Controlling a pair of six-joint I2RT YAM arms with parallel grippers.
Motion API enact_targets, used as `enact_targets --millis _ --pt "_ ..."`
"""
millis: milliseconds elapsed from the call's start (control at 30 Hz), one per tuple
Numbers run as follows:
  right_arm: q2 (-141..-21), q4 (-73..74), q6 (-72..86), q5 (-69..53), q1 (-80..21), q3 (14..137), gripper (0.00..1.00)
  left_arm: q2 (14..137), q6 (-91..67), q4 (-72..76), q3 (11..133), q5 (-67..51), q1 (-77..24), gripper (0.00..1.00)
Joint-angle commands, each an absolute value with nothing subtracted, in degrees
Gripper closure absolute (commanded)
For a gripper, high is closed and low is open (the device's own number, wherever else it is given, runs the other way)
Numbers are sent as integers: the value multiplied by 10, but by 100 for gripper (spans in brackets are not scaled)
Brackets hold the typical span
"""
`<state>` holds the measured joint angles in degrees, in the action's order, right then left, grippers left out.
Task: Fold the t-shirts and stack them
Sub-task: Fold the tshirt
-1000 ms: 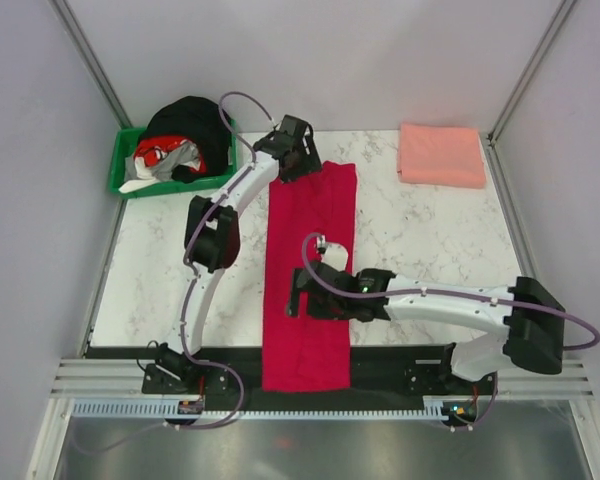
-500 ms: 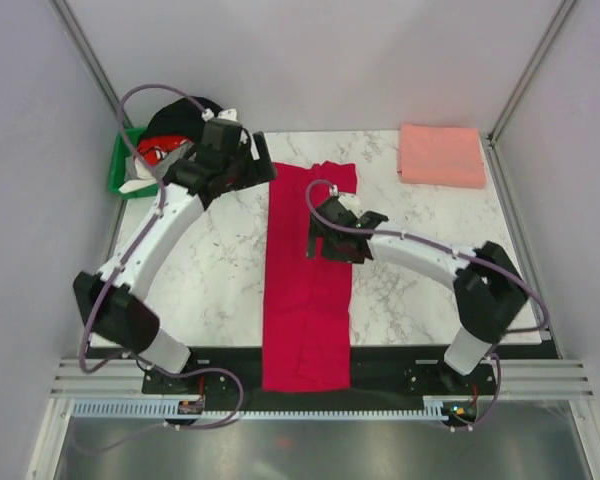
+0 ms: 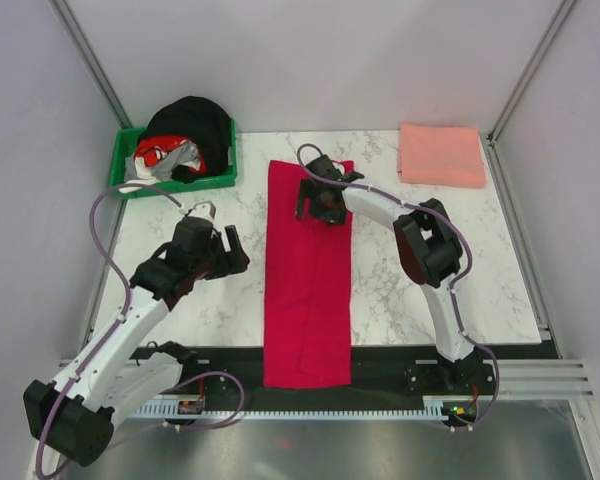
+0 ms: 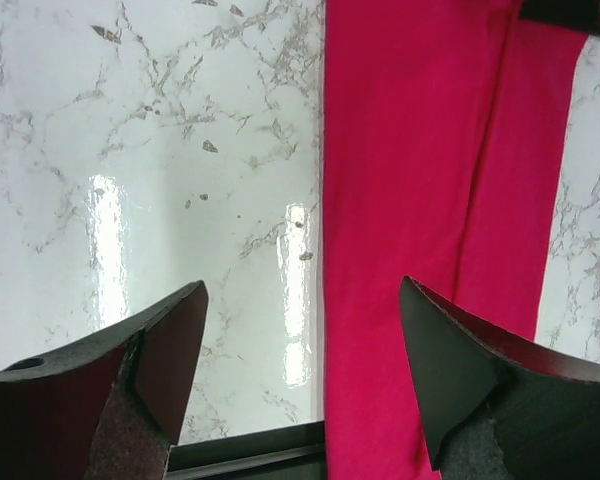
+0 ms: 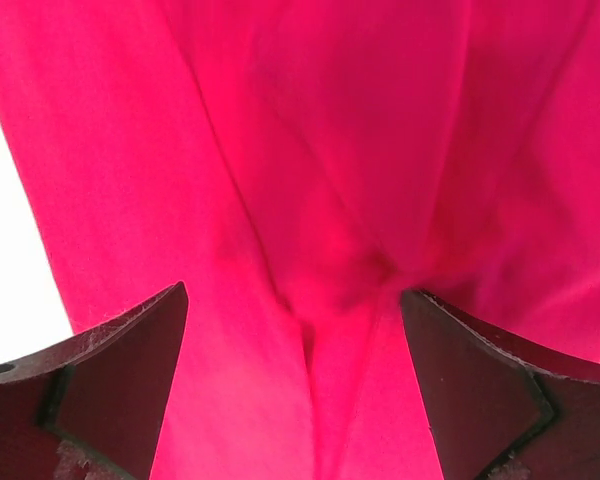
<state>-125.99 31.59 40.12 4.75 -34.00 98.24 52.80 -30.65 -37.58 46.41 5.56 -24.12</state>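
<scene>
top external | right arm extended far — pincer above red t-shirt

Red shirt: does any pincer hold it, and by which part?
Nothing is held. The left pincer stands open beside the red shirt; the right pincer is open above its far end.

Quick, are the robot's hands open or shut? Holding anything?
Left gripper: open, holding nothing.
Right gripper: open above the red t-shirt, holding nothing.
</scene>
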Motion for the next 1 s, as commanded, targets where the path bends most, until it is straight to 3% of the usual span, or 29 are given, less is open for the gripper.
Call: enact_targets --millis 0,167,267,467,633,800,900,967 --pt "-1351 326 413 41 -309 1073 5 491 -294 -362 419 32 -243 16" --pt "-1505 360 394 31 -281 1309 5 471 -299 -356 422 43 -264 16" --pt "-1553 360 425 36 -268 1368 5 482 -308 -355 414 37 -265 16" --pt "-1513 324 469 77 -258 1304 3 487 -339 -344 390 24 -287 17" --pt "-1437 293 438 8 -259 1280 2 469 -368 -346 375 18 -309 19" --pt "-1375 321 367 -61 -256 1332 2 471 -393 -352 367 -15 -323 25" --pt "-1297 350 339 -53 -256 1276 2 491 -413 -353 362 -25 -353 26" --pt "-1210 363 326 -27 -256 1157 2 497 -431 -354 353 -24 -374 26"
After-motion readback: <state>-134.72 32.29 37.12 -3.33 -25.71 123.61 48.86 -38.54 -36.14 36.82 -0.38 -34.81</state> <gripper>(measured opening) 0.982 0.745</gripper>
